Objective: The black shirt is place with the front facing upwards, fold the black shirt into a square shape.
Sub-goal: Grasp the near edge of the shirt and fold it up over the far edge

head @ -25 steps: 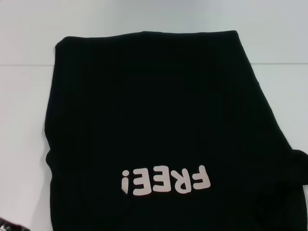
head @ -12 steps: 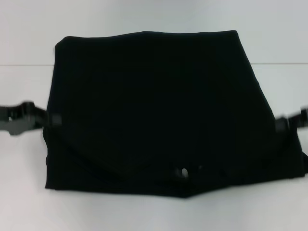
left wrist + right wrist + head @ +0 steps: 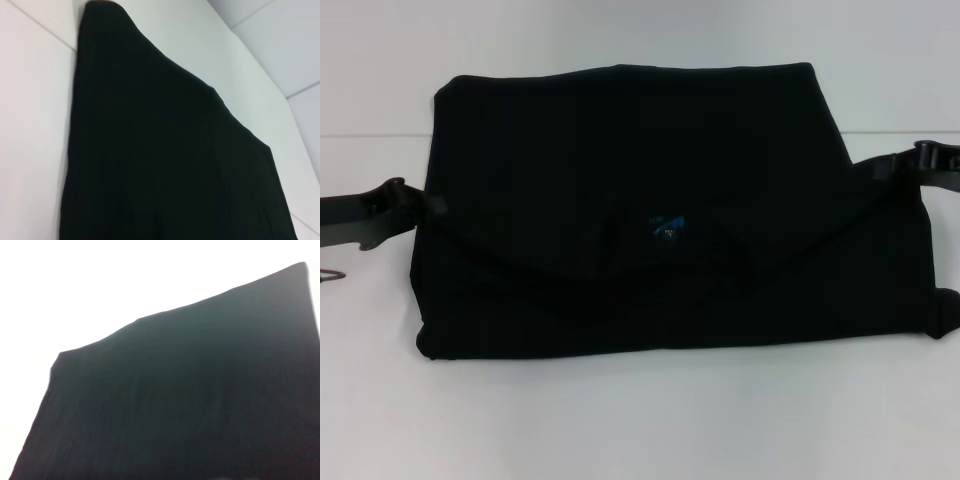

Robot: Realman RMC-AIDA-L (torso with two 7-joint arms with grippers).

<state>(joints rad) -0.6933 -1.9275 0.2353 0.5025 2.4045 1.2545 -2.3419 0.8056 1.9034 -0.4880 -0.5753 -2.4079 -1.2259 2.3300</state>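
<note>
1. In the head view the black shirt (image 3: 640, 210) is seen lying folded on the white table (image 3: 640, 420), its near part turned up over the rest so that the blue neck label (image 3: 668, 226) shows near the middle; no lettering can be seen.
2. The left gripper (image 3: 425, 207) is seen at the shirt's left edge and the right gripper (image 3: 885, 168) at its right edge, each where the turned-over layer ends. Both are clamped on the cloth there, as far as can be made out.
3. In the left wrist view only black cloth (image 3: 165, 160), table and the tiled floor beyond it are shown; in the right wrist view (image 3: 190, 390) only black cloth and table. No fingers are shown in either.
4. The far edge of the shirt runs straight, with square corners. The near edge is slightly uneven, and a small lump of cloth sticks out at the near right corner.
5. Bare table is seen before, behind and to both sides of the shirt.
6. A thin wire-like item (image 3: 330, 273) lies at the left border, apart from the shirt; what it is cannot be told.
</note>
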